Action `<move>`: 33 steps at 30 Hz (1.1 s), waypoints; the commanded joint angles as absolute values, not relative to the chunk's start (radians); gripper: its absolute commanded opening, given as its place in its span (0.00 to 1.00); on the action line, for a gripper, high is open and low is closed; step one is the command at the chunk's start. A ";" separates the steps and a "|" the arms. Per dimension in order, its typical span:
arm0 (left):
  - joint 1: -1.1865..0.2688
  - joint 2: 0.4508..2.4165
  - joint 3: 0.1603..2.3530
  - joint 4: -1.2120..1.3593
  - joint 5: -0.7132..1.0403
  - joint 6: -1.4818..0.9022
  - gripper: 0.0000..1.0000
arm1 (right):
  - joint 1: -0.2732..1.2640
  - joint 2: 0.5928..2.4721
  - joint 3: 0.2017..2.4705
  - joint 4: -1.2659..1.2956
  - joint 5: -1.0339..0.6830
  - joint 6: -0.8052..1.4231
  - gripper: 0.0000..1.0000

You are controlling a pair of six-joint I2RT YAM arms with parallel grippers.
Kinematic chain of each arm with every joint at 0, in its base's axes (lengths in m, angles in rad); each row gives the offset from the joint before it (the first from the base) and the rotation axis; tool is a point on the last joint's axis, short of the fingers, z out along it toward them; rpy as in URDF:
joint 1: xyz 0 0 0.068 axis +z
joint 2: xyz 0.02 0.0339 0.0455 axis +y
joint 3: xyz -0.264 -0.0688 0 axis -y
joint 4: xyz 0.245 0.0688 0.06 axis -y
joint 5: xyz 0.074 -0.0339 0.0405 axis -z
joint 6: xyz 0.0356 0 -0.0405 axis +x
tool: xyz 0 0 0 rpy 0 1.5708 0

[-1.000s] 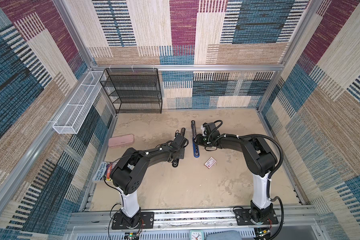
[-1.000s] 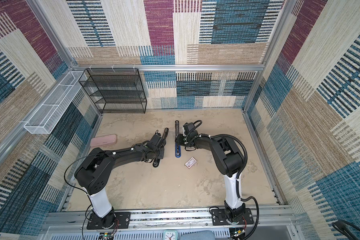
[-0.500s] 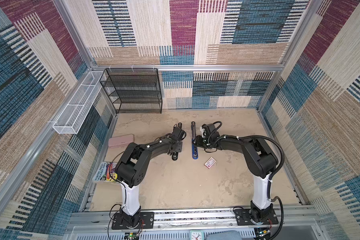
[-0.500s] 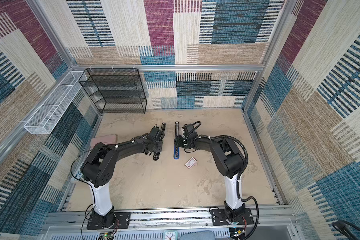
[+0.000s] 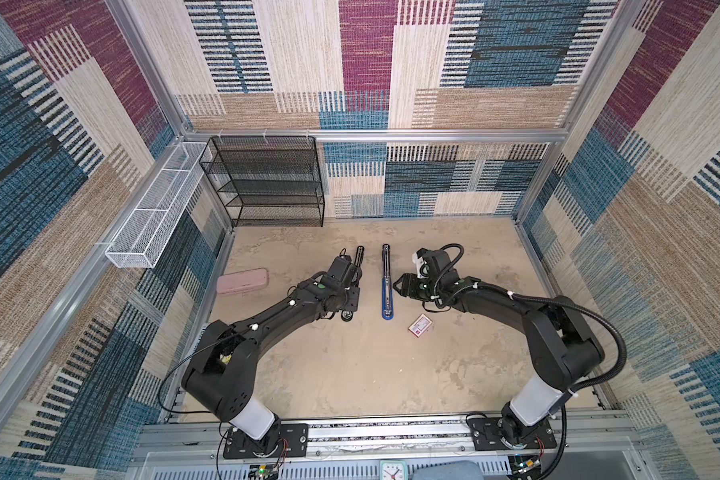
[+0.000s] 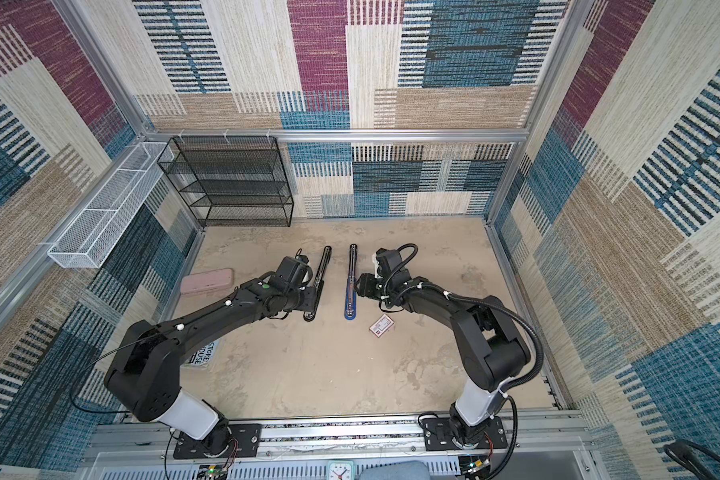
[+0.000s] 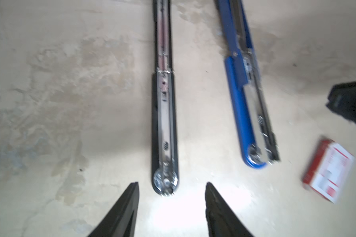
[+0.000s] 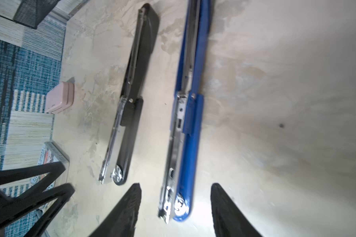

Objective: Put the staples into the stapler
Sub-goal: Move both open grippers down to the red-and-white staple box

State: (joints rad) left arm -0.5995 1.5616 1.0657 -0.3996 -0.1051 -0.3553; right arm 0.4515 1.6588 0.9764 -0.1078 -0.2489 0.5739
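On the counter (image 5: 350, 374), the left pincer (image 7: 172, 184) and right pincer (image 8: 175, 184) have just spread wide, clear of the black stapler (image 7: 164, 123) and blue stapler (image 8: 185, 133), which lie opened flat mid-frame. The staples box (image 5: 420, 325) sits untouched at their lower right, so fetching staples likely follows.

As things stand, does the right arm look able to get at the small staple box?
Probably yes. The staple box lies on bare table close beside the right gripper, whose jaws are open, holding nothing. Nothing stands between them.
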 commanded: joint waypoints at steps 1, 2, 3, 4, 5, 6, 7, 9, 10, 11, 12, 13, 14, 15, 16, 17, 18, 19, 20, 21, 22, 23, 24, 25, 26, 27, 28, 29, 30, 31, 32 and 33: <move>-0.653 1.526 1.030 -0.422 0.069 -0.414 0.55 | 0.415 1.568 0.893 -0.148 -0.198 0.532 0.56; -0.680 1.525 1.023 -0.422 0.095 -0.421 0.54 | 0.399 1.535 0.858 -0.156 -0.192 0.522 0.55; -0.707 1.530 1.018 -0.423 0.113 -0.427 0.54 | 0.385 1.505 0.826 -0.162 -0.180 0.509 0.55; -0.728 1.539 1.014 -0.422 0.127 -0.435 0.54 | 0.376 1.484 0.799 -0.167 -0.170 0.496 0.54; -0.752 1.554 1.009 -0.413 0.144 -0.448 0.54 | 0.367 1.467 0.773 -0.171 -0.160 0.482 0.54; -0.774 1.570 1.005 -0.400 0.165 -0.460 0.54 | 0.358 1.458 0.751 -0.173 -0.152 0.469 0.54; -0.795 1.588 1.003 -0.387 0.178 -0.469 0.54 | 0.356 1.454 0.735 -0.169 -0.154 0.459 0.54; -0.832 1.626 1.006 -0.354 0.193 -0.488 0.54 | 0.355 1.453 0.704 -0.156 -0.162 0.450 0.53; -0.846 1.642 1.010 -0.342 0.197 -0.494 0.54 | 0.354 1.455 0.694 -0.147 -0.173 0.445 0.53; -0.857 1.661 1.019 -0.332 0.204 -0.500 0.54 | 0.354 1.460 0.683 -0.132 -0.191 0.439 0.53; -0.867 1.680 1.030 -0.324 0.211 -0.498 0.54 | 0.354 1.467 0.676 -0.118 -0.204 0.437 0.52; -0.874 1.696 1.041 -0.324 0.210 -0.496 0.54 | 0.354 1.477 0.672 -0.110 -0.216 0.433 0.52; -0.881 1.714 1.053 -0.322 0.209 -0.497 0.54 | 0.354 1.490 0.672 -0.101 -0.222 0.430 0.52; -0.883 1.730 1.066 -0.322 0.216 -0.494 0.54 | 0.354 1.503 0.672 -0.097 -0.230 0.427 0.51; -0.887 1.742 1.073 -0.319 0.223 -0.497 0.54 | 0.354 1.514 0.672 -0.092 -0.242 0.424 0.50; -0.891 1.752 1.078 -0.313 0.224 -0.500 0.54 | 0.354 1.522 0.672 -0.085 -0.257 0.420 0.49; -0.893 1.758 1.078 -0.308 0.223 -0.502 0.54 | 0.354 1.528 0.670 -0.081 -0.276 0.417 0.49; -0.894 1.764 1.076 -0.303 0.219 -0.507 0.54 | 0.354 1.530 0.667 -0.076 -0.297 0.411 0.48; -0.894 1.765 1.071 -0.298 0.209 -0.512 0.54 | 0.354 1.530 0.663 -0.076 -0.317 0.408 0.47; -0.893 1.764 1.067 -0.293 0.202 -0.518 0.54 | 0.354 1.527 0.657 -0.077 -0.334 0.405 0.45; -0.893 1.763 1.059 -0.287 0.196 -0.523 0.54 | 0.357 1.519 0.649 -0.073 -0.373 0.396 0.45; -0.893 1.758 1.053 -0.285 0.185 -0.529 0.54 | 0.360 1.512 0.640 -0.069 -0.412 0.389 0.42; -0.892 1.755 1.046 -0.281 0.176 -0.536 0.54 | 0.367 1.503 0.631 -0.068 -0.437 0.388 0.40; -0.890 1.752 1.038 -0.281 0.165 -0.541 0.54 | 0.379 1.496 0.623 -0.063 -0.468 0.387 0.38; -0.887 1.746 1.033 -0.282 0.150 -0.549 0.54 | 0.394 1.491 0.617 -0.066 -0.489 0.385 0.37; -0.882 1.741 1.026 -0.284 0.140 -0.556 0.53 | 0.411 1.485 0.615 -0.074 -0.495 0.386 0.37; -0.875 1.735 1.019 -0.282 0.137 -0.564 0.53 | 0.428 1.481 0.613 -0.077 -0.504 0.385 0.37; -0.869 1.726 1.008 -0.278 0.134 -0.572 0.53 | 0.446 1.471 0.608 -0.072 -0.525 0.386 0.37; -0.862 1.716 0.997 -0.274 0.126 -0.578 0.53 | 0.459 1.462 0.601 -0.065 -0.536 0.386 0.37; -0.857 1.706 0.988 -0.272 0.117 -0.583 0.53 | 0.461 1.451 0.595 -0.064 -0.530 0.393 0.37; -0.852 1.699 0.977 -0.270 0.107 -0.588 0.53 | 0.459 1.438 0.589 -0.068 -0.503 0.401 0.38; -0.847 1.689 0.970 -0.267 0.103 -0.591 0.53 | 0.459 1.430 0.588 -0.074 -0.473 0.403 0.39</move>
State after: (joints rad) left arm -0.8539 1.7077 0.9848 -0.2890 0.1390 -0.5575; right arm 0.4587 1.4502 0.5945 -0.0948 -0.4896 0.3954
